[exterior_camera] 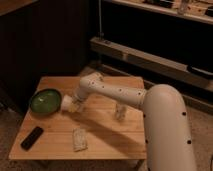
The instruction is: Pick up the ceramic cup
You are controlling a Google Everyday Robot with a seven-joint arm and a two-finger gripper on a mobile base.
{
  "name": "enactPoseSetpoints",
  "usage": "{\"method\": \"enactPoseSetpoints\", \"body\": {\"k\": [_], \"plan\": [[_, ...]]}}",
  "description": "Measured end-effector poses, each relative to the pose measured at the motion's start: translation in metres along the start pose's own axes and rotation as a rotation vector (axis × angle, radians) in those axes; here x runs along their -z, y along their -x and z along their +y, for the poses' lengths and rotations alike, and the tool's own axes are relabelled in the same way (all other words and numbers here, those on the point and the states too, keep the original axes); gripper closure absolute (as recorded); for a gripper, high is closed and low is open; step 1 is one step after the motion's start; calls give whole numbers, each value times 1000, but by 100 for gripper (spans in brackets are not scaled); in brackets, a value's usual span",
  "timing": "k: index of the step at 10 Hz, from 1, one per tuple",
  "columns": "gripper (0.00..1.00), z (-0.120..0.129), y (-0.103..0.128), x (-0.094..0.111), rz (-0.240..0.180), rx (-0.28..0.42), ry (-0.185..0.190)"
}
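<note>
The ceramic cup point(67, 103) is small and white. It sits on the wooden table point(107, 137), touching or nearly touching the right side of the green bowl point(45, 100). My gripper point(75, 105) is low over the table, right against the cup's right side. The white arm reaches to it from the lower right, and the wrist hides part of the gripper. I cannot tell whether the cup is lifted off the table.
A slim clear bottle-like thing point(120, 112) stands in front of the arm's forearm. A flat pale packet point(79, 139) lies near the front edge. A black remote-like object point(32, 137) lies at the front left. Dark cabinets and shelves stand behind the table.
</note>
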Motion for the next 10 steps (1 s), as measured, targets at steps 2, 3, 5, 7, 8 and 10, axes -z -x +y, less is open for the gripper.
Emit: {"method": "enactPoseSetpoints", "body": {"k": [2,3,5,7,8,10], "plan": [[99,3,-4,-4,4,1,4],[100,4,-4,0,3,1,3],[100,5,4,15,4,5,5],[100,7,12,31,6,6,7],[100,8,13,33,6,7,8],[100,11,5,25,6,5,11]]}}
